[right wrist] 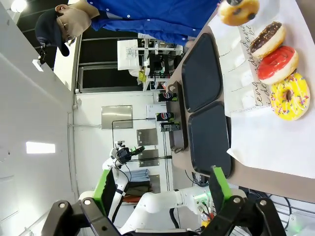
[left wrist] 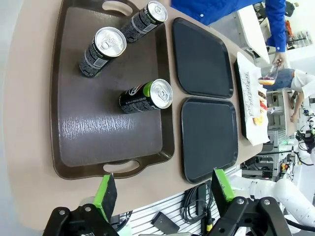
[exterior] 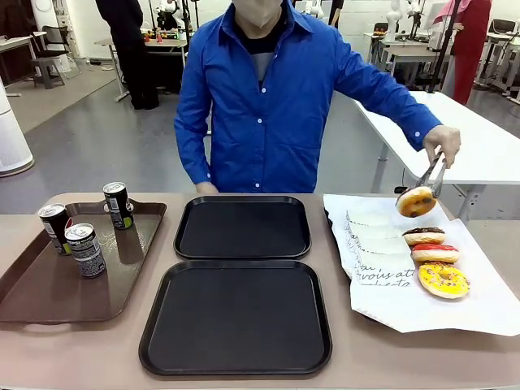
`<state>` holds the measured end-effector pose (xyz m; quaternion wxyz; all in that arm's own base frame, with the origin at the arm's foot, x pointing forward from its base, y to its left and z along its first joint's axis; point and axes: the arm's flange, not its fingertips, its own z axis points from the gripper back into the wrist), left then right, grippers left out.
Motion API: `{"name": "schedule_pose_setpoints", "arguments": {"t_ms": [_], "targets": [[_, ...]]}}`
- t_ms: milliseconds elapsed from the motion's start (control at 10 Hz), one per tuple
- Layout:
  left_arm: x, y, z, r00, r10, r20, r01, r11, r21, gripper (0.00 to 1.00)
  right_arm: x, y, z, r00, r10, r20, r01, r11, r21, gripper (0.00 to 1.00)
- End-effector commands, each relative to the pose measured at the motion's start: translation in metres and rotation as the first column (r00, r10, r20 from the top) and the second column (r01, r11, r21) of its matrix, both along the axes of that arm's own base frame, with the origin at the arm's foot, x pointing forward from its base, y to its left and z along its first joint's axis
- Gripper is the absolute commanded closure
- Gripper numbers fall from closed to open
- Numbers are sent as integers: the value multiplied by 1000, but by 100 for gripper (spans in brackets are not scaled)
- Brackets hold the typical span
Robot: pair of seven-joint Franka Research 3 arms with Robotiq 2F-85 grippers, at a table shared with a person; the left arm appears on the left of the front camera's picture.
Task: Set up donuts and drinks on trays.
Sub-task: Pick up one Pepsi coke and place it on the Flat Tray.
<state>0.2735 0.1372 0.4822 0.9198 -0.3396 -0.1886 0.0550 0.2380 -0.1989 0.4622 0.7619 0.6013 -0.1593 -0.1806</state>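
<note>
Donuts (exterior: 435,253) look to be the step in hand. 3 lie in a row at the right of the front view on a white paper sheet (exterior: 467,313): a chocolate donut (exterior: 424,236), a pink donut (exterior: 437,250) and a yellow donut (exterior: 444,280), just beside a row of white paper sleeves (exterior: 375,240). A 4th, golden-brown donut (exterior: 417,201) hangs above the upper part of the sheet. It is pinched in tongs (exterior: 433,172), and the person's hand (exterior: 443,145) is clamped on them. At centre frame the far tray (exterior: 242,227) and the near tray (exterior: 236,317) both sit bare, so the setting-up seems barely begun. At the left, 3 cans (exterior: 85,249) stand upright on a brown tray (exterior: 41,296), well apart from the black trays. In the left wrist view the left gripper (left wrist: 164,191) hangs above the table edge near that brown tray, its green pads (left wrist: 106,192) wide apart with nothing between them. In the right wrist view the right gripper (right wrist: 164,189) is likewise spread and holds nothing, looking toward the donut sheet. By my reading, the lifted donut next needs a sleeve or a place on 1 black tray. For the drinks, the left gripper would have to come down around 1 can, close on its body and carry it upright over the brown tray's rim.
</note>
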Motion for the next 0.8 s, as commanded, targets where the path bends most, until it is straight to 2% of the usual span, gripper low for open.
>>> {"name": "schedule_pose_setpoints", "arguments": {"t_ms": [0,100,200,400,600,700], "targets": [[6,5,3,999,32,13,-33,997,63,0,0,-1,-1,1000,4,9,-4,1000,15,0],[17,2,15,1000,18,7,-19,980,200,0,0,-1,-1,1000,4,9,-4,1000,15,0],[26,0,29,1000,1,-6,1,967,253,0,0,-1,-1,1000,4,9,-4,1000,15,0],[44,-12,70,1000,9,-12,-2,899,438,0,0,-1,-1,1000,4,9,-4,1000,15,0],[77,-43,100,998,-35,-52,59,786,616,0,0,-1,-1,1000,4,9,-4,1000,15,0],[100,-66,106,994,-66,-90,111,697,709,0,0,-1,-1,1000,4,9,-4,1000,15,0]]}}
